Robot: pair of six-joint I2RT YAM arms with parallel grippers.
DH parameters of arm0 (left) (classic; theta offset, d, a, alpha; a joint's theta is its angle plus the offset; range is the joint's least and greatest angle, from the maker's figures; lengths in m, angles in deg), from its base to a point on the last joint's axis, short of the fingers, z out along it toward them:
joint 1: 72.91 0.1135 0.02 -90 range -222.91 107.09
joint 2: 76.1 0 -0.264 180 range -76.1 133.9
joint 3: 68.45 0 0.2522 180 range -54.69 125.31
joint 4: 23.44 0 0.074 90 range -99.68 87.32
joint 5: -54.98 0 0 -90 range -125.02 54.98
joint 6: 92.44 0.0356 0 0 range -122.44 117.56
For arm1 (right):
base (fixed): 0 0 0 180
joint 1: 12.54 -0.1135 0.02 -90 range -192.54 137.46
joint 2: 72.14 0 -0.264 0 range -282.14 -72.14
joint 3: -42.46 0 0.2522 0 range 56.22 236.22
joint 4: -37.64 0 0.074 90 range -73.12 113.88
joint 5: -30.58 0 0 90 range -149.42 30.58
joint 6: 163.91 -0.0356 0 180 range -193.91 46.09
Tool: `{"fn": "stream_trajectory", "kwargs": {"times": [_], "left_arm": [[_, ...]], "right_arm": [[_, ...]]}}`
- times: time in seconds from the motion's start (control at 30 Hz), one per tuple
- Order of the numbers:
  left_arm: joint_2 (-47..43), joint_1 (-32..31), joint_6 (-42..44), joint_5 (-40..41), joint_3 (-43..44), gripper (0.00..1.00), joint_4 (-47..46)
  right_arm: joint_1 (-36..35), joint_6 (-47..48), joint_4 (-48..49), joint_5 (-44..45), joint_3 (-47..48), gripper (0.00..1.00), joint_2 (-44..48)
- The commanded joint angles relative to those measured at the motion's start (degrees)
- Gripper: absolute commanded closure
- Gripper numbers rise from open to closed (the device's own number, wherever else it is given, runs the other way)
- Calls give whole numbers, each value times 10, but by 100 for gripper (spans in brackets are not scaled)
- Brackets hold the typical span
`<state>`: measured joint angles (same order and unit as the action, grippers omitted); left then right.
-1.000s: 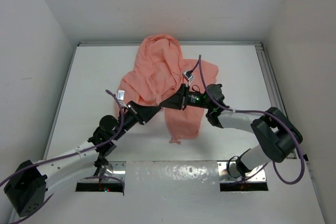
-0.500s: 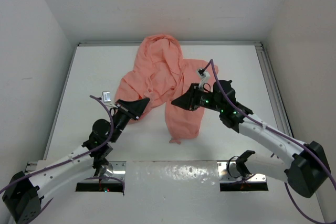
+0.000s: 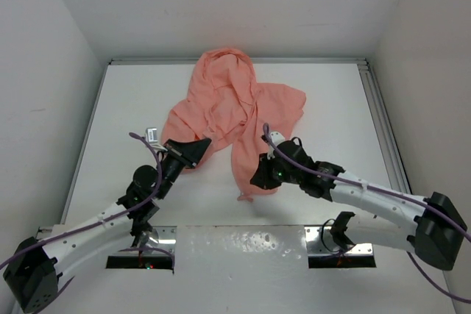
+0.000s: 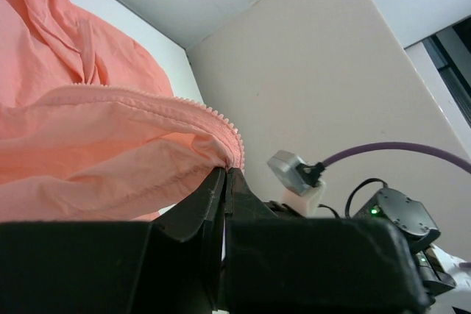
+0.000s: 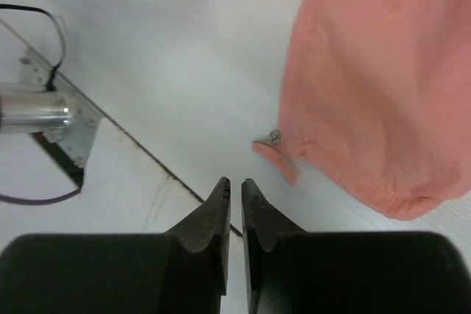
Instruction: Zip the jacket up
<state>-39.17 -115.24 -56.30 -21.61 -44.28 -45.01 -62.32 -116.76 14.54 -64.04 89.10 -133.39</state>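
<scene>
From above, the jacket [image 3: 228, 101] lay spread over the middle and far part of the table [image 3: 125, 93], hood toward the far edge and one front panel hanging down toward the near side. The left gripper [image 3: 197, 145] was at the left front edge of the garment, apparently pinning that side so the zipper line would stay taut. The right gripper [image 3: 255, 179] sat low over the near end of the hanging panel, just beside its bottom corner.

In the left wrist view, the left gripper [image 4: 224, 171] was clamped on a fold of the jacket [image 4: 96, 145] right at the zipper teeth [image 4: 213, 114], the fabric bunched where the fingers met.

In the right wrist view, the right gripper [image 5: 234, 183] was drawn to a narrow slit with nothing in it, hovering over bare table [image 5: 147, 56]. The zipper slider [image 5: 274, 137] lay just beyond its tips at the panel's [image 5: 368, 86] corner, apart from them. That placement suggested it was lining up to take the slider, which would need opening first.
</scene>
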Motion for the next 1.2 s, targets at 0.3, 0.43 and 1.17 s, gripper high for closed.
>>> {"fn": "stream_trajectory", "kwargs": {"times": [0.3,0.43,1.17], "left_arm": [[25,2,35,-34,22,100,-21],[17,2,39,-25,20,100,-15],[-18,1,39,13,19,100,21]], "right_arm": [[-71,23,25,134,35,74,-152],[-71,30,24,152,49,71,-196],[-110,25,3,203,88,63,-305]]}}
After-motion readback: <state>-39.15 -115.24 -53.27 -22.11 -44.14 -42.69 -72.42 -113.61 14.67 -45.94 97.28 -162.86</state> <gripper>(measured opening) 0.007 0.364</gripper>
